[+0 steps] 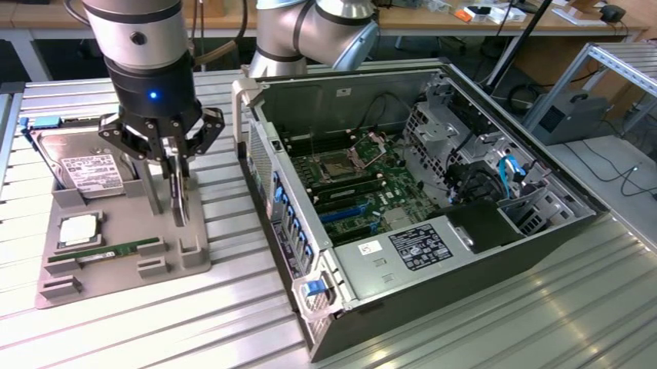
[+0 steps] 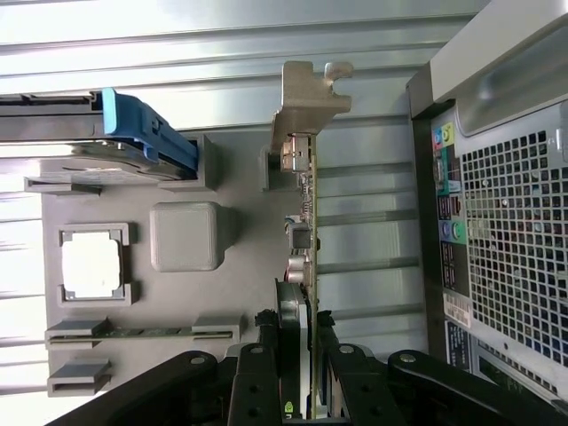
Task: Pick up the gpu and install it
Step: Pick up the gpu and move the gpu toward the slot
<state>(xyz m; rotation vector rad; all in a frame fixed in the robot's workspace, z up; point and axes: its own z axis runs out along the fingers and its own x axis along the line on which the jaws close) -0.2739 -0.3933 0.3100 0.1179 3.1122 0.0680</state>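
Claw [image 1: 175, 171]: pinching the gpu, one finger against each flat face. In the wrist view the claw [image 2: 295, 327] has its dark fingers [image 2: 266, 355] pressed on both sides of the card.
Gpu [image 1: 180, 201]: standing on edge in the claw's grip, over the grey holder tray. I cannot tell whether its lower edge touches the tray.
Gpu, wrist view [image 2: 308, 222]: seen edge-on, with small components along one face.
Bracket [image 2: 306, 93]: silver, at the card end farthest from the claw, just beside a small post of the tray.
Holder tray [image 1: 190, 257]: lies on the desk [image 1: 154, 330], to the exterior view's left of the computer case.
Hard drive [image 1: 88, 165]: white label, in the tray.
Memory stick [image 1: 118, 251]: green, standing on its long edge in the tray.
Computer case [image 1: 411, 192]: open on its side with the motherboard exposed, apart from the gpu.
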